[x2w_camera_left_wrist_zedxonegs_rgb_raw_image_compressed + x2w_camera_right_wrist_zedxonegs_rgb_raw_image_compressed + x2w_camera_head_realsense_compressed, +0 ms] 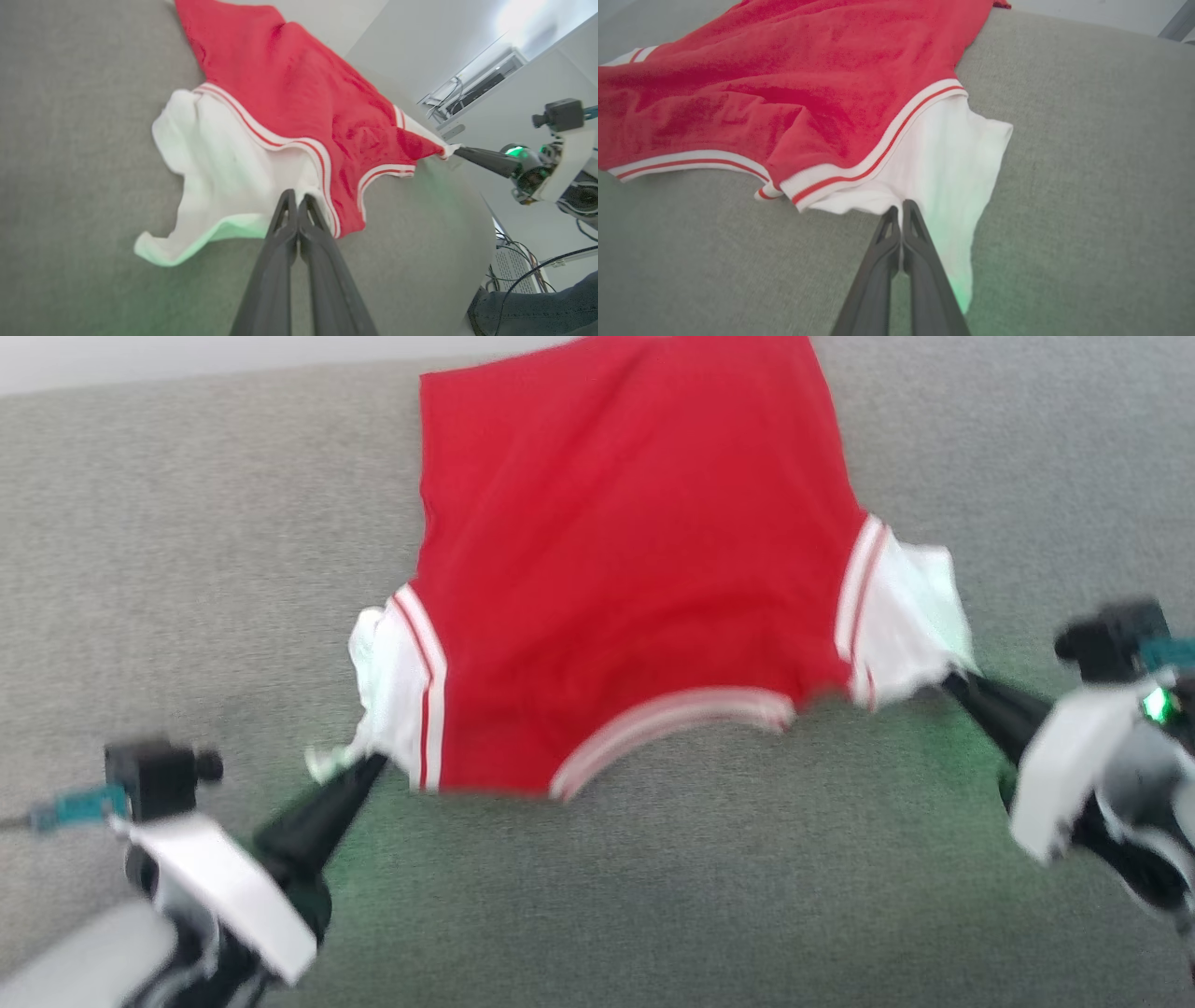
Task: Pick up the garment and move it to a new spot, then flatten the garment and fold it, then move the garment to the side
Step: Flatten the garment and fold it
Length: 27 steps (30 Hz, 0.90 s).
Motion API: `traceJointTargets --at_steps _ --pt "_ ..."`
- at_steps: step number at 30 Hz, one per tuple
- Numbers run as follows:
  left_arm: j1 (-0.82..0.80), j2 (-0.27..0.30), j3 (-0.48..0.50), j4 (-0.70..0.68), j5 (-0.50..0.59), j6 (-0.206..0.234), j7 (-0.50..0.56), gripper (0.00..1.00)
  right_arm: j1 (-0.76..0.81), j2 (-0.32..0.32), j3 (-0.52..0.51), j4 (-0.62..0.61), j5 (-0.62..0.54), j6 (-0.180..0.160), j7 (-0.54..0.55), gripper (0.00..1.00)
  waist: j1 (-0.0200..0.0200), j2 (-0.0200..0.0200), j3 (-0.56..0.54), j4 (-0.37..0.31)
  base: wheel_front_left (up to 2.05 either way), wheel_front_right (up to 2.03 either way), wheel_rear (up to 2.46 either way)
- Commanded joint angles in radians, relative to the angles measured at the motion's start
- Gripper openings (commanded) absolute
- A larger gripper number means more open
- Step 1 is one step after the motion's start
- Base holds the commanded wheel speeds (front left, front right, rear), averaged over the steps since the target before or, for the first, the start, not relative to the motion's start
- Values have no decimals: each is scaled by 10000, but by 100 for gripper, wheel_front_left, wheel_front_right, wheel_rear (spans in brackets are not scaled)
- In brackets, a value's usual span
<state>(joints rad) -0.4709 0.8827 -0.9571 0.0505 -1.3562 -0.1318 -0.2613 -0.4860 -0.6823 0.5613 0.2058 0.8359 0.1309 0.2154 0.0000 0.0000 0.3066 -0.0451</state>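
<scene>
The garment (pixel 616 569), a red T-shirt with white sleeves and striped trim, lies spread on the grey fabric surface (pixel 653 896), collar toward me. My left gripper (pixel 369 767) is shut on the white left sleeve (pixel 224 182); in the left wrist view its fingertips (pixel 297 198) pinch the sleeve edge. My right gripper (pixel 948 679) is shut on the white right sleeve (pixel 948 158), with its tips (pixel 900 210) pressed together on the cloth. The right gripper (pixel 460 151) also shows in the left wrist view, holding the far sleeve corner.
The grey surface extends all around the shirt, with its back edge (pixel 187 378) at the top. Beyond the surface's edge in the left wrist view are cables (pixel 523 266), wall equipment (pixel 472 88) and a person's dark trouser leg (pixel 537 308).
</scene>
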Motion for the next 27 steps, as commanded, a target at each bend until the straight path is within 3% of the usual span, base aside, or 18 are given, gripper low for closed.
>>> traceJointTargets --at_steps 1,9,15,21,27 --pt "382 43 45 -146 115 25 -50 0 520 -64 -205 -419 89 -3 237 0 0 0 -66 104 0 0 0" --pt "2108 483 92 -1201 269 25 -50 0 3952 -510 -1780 -2964 315 -3 2245 0 0 0 -124 532 0 0 0" --pt "2804 951 -254 -1774 34 25 -50 0 5805 -466 -3096 -4395 380 -3 3478 0 0 0 -83 656 0 0 0" --pt "3060 1435 -579 -2166 -203 25 -24 0 7106 122 -4745 -5710 -17 -3 4422 0 0 0 -1 682 0 0 0" --pt "2613 895 -801 -1779 73 25 -37 0 6980 831 -4826 -5859 -574 -3 5024 0 0 0 -21 700 0 0 0"
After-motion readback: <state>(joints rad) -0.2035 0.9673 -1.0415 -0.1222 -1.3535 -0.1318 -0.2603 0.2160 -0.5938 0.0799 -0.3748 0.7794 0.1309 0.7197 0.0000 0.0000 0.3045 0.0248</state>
